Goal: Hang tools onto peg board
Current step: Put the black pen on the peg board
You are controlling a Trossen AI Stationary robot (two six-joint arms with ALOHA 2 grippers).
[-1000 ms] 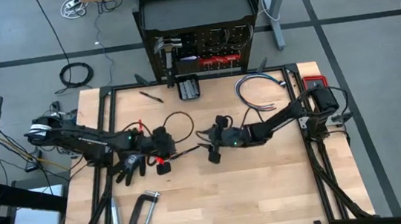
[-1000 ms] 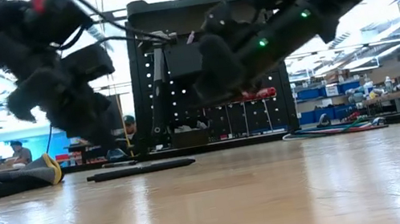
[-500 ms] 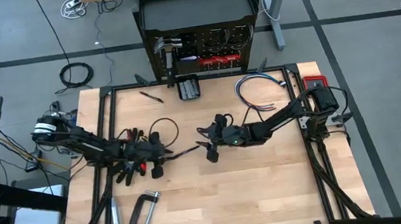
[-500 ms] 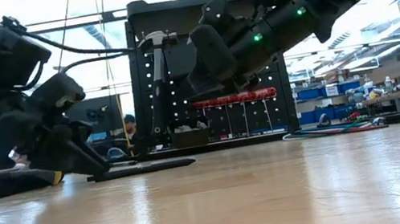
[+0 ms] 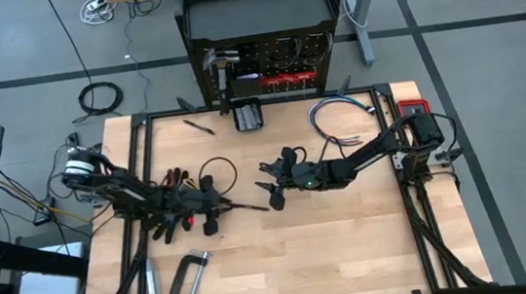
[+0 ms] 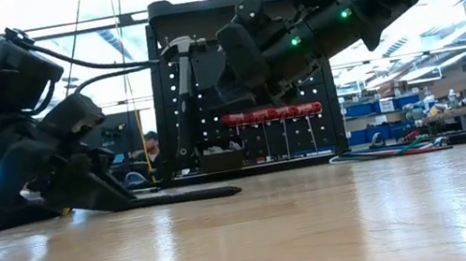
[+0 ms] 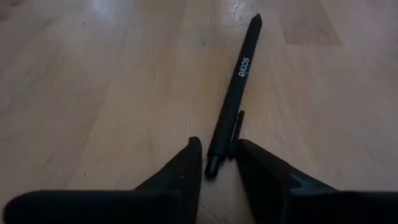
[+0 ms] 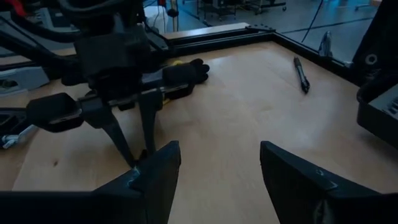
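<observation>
Left gripper (image 7: 216,163) low on table, fingers part-open astride end of black pen (image 7: 234,93), lying flat mid-table. Right gripper (image 8: 214,165) open, empty, hovering nearby. Peg board (image 5: 265,68) far. Risk: pen rolls, slips on closing.

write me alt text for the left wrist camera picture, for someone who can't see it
The left hand sits low over the wooden table, its two dark fingers on either side of one end of a black pen lying flat. The pen carries white lettering and points away from the hand.
</observation>
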